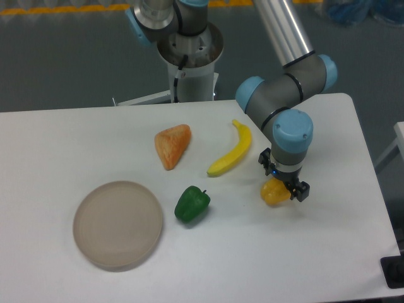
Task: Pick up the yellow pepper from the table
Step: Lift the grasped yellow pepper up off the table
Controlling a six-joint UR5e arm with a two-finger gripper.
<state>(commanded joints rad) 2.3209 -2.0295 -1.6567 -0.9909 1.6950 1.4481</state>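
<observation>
One yellow pepper under the gripper, grip unclear; one banana, one green pepper, one plate.

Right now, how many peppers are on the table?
2. The yellow pepper lies right of center under the pincer, partly covered by it. The green pepper sits near the middle, right of the round plate. None seems hidden.

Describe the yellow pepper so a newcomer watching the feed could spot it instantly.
Start on the white table and find the arm's tool near the right side. The yellow pepper sits right under it, partly hidden. It is small, lumpy and yellow-orange, unlike the long curved banana up-left or the green pepper further left.
</observation>
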